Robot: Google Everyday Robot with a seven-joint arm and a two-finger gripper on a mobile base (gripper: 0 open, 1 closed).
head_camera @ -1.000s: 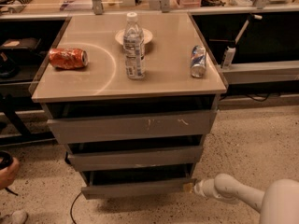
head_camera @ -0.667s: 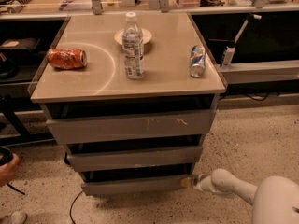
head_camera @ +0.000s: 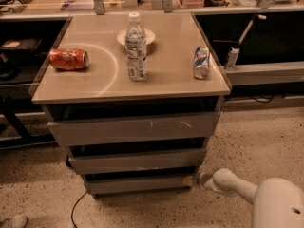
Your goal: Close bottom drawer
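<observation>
1. The bottom drawer (head_camera: 137,183) sits lowest in the cabinet, under the middle drawer (head_camera: 137,160). Its front looks to stand slightly proud, with a dark slit above it, so I judge it not quite home.
2. The pincer (head_camera: 192,180) meets the far right end of the bottom drawer's front. A push this far off-centre could skew the drawer in its runners and jam it short of closing.
3. So close to that right corner, the pincer could also slip off past the drawer's side and lose contact altogether.
4. A hard shove may jolt the whole cabinet. High above the bottom drawer, on the tabletop (head_camera: 166,82), a water bottle (head_camera: 136,49) stands upright and could topple. A red can (head_camera: 70,60) lying on its side could roll.
5. A cable (head_camera: 75,209) lies on the floor just below the bottom drawer's left end; a shifting cabinet might snag it.
6. The arm (head_camera: 237,186) reaches in low from the right of the bottom drawer, near floor level and roughly level with its front.
7. Whether the pincer is open or closed I cannot tell.
</observation>
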